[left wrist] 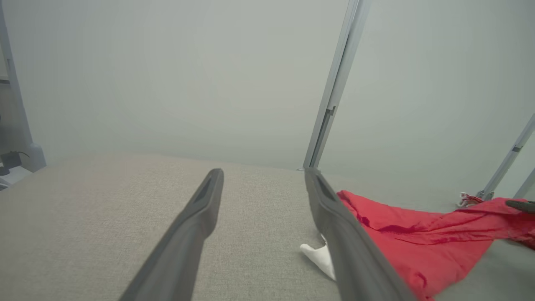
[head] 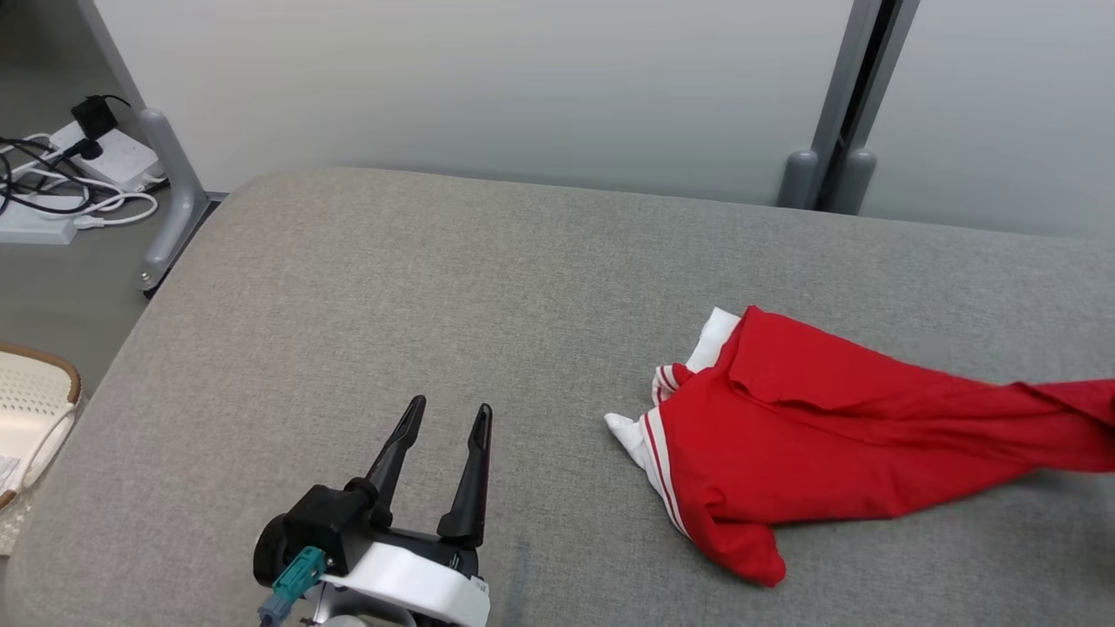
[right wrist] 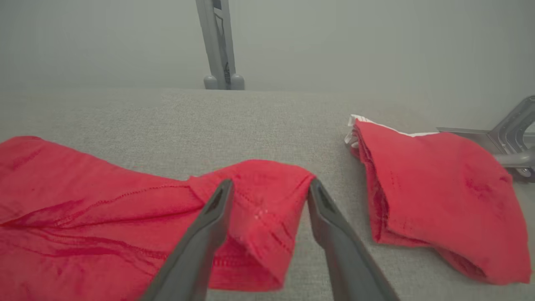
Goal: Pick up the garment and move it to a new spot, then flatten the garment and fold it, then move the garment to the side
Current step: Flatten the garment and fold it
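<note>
The garment [head: 827,435] is red with white striped trim and lies crumpled on the right of the grey padded surface [head: 435,287], stretching past the head view's right edge. My left gripper [head: 451,407] is open at the lower left, well left of the cloth, with nothing between its fingers. From the left wrist, that gripper [left wrist: 263,173] has the garment [left wrist: 418,242] just right of its right finger. My right gripper [right wrist: 269,184] has its jaws apart, with a raised fold of the garment [right wrist: 104,209] standing between the fingers.
A folded red cloth with a white edge [right wrist: 439,192] lies right of my right gripper, near the surface's edge. Grey partition posts [head: 836,165] stand behind the surface. A power strip with cables [head: 87,165] and a white basket [head: 30,409] sit off the left side.
</note>
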{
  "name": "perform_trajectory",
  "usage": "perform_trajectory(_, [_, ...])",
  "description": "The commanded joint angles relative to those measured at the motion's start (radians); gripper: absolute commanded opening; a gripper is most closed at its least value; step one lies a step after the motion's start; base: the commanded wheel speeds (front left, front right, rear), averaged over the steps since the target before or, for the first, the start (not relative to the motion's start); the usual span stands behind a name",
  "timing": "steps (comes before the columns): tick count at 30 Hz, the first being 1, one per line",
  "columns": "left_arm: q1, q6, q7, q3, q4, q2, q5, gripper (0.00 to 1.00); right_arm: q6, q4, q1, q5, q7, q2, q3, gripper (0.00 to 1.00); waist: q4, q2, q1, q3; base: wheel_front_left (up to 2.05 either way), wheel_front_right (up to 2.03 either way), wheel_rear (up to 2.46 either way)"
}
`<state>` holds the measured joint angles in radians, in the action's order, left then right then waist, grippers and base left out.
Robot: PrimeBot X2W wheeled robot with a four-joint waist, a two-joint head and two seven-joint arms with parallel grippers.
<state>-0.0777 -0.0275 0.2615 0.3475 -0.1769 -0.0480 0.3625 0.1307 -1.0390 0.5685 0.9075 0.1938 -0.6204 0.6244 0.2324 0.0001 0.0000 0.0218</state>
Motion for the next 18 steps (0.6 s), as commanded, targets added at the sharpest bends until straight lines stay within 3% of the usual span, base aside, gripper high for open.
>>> perform_trajectory(1, [-0.018,-0.002,0.003,-0.002,-0.002,-0.005,-0.001,1.0,0.0,-0.041,0.004,0.008,-0.002,0.013,-0.005,1.0,-0.026,-0.0001,0.0,0.002,0.0,0.0,0.0])
perform_trajectory(6, [-0.022,-0.002,0.003,-0.003,-0.005,-0.005,-0.004,1.0,0.0,-0.108,0.037,0.012,0.002,0.058,-0.011,1.0,-0.064,-0.0001,0.0,-0.005,0.0,0.0,0.0])
perform_trajectory(9, [-0.023,-0.003,0.003,-0.007,-0.005,-0.005,-0.004,1.0,0.0,-0.081,0.063,-0.003,0.044,0.068,-0.008,1.0,-0.081,-0.0001,0.0,-0.009,0.0,0.0,0.0])
perform_trajectory(15, [-0.02,-0.004,0.003,-0.018,-0.001,-0.005,-0.006,1.0,0.0,0.063,0.08,-0.046,0.074,0.074,-0.032,1.0,-0.102,-0.0001,0.0,-0.017,0.0,0.0,0.0])
perform_trajectory(18, [-0.02,-0.003,0.003,-0.024,0.004,-0.005,-0.009,1.0,0.0,0.218,0.038,-0.121,0.072,0.076,-0.12,1.0,-0.111,-0.0001,0.0,-0.02,0.0,0.0,0.0])
